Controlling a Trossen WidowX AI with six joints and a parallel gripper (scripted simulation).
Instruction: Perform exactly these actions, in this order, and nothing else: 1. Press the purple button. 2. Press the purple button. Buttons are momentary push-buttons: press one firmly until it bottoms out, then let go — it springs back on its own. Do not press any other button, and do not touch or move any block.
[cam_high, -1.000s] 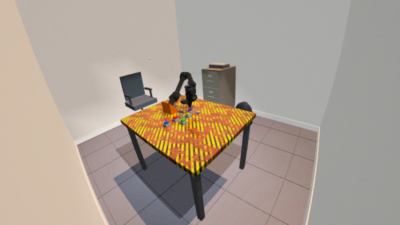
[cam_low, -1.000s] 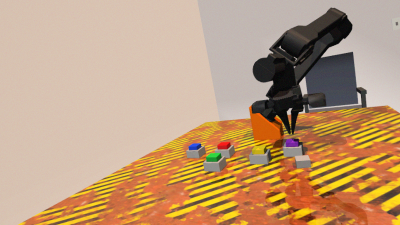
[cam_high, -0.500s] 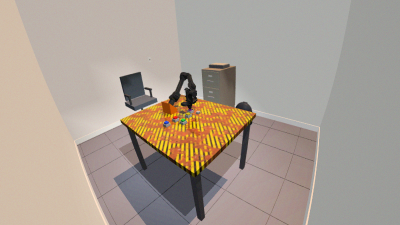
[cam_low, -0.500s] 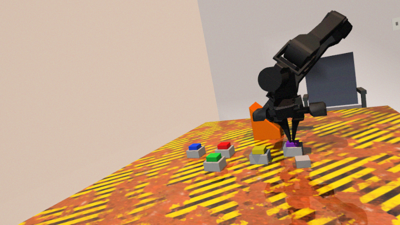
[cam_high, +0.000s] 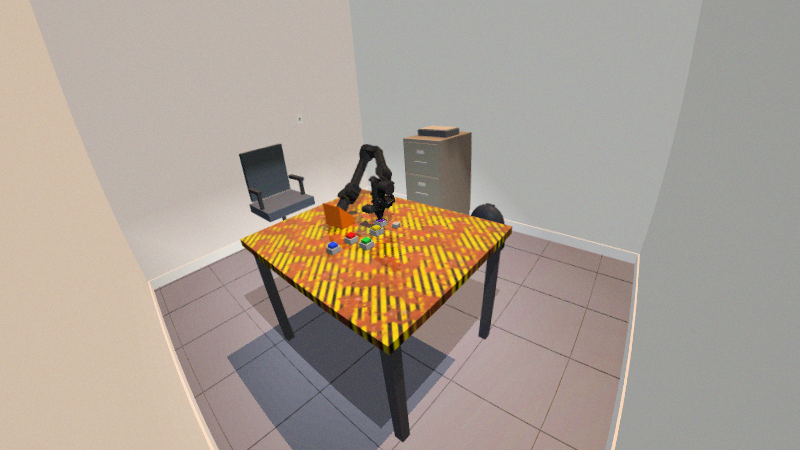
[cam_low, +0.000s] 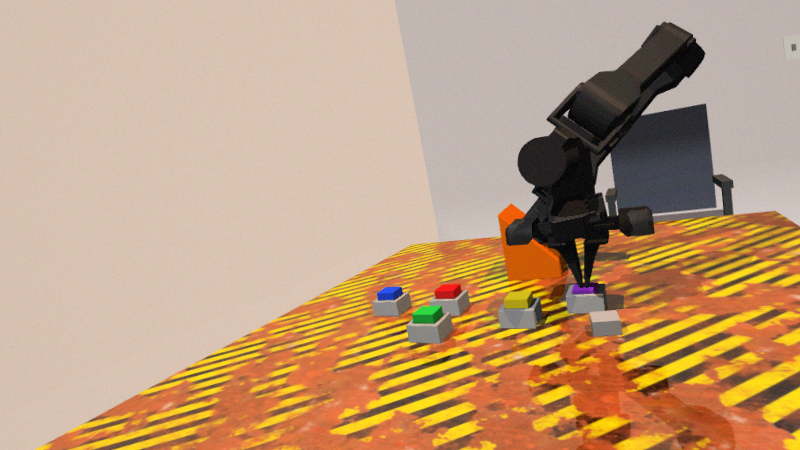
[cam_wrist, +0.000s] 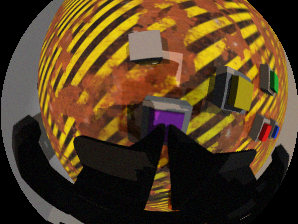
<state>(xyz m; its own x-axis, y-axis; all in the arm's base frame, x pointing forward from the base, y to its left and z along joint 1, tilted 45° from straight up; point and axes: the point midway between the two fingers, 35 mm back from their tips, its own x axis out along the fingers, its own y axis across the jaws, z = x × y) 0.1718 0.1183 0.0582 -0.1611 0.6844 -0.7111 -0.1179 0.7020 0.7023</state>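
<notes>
The purple button (cam_high: 381, 221) (cam_low: 575, 289) (cam_wrist: 172, 119) sits in a grey housing. Its cap is low, nearly level with the housing's rim in the exterior view. My gripper (cam_high: 380, 218) (cam_low: 584, 284) (cam_wrist: 166, 128) is shut and empty, pointing down, with its fingertips on the purple cap. The tips hide part of the cap. The small grey block (cam_high: 396, 225) (cam_low: 605, 322) (cam_wrist: 145, 45) lies close to the purple button, apart from the fingers.
The yellow button (cam_high: 377, 228) (cam_low: 518, 300) (cam_wrist: 241, 93) is nearest the purple one. Farther off are the green button (cam_low: 427, 314), red button (cam_low: 448, 291) and blue button (cam_low: 389, 293). An orange wedge-shaped block (cam_high: 336, 216) (cam_low: 528, 263) stands behind, near the arm.
</notes>
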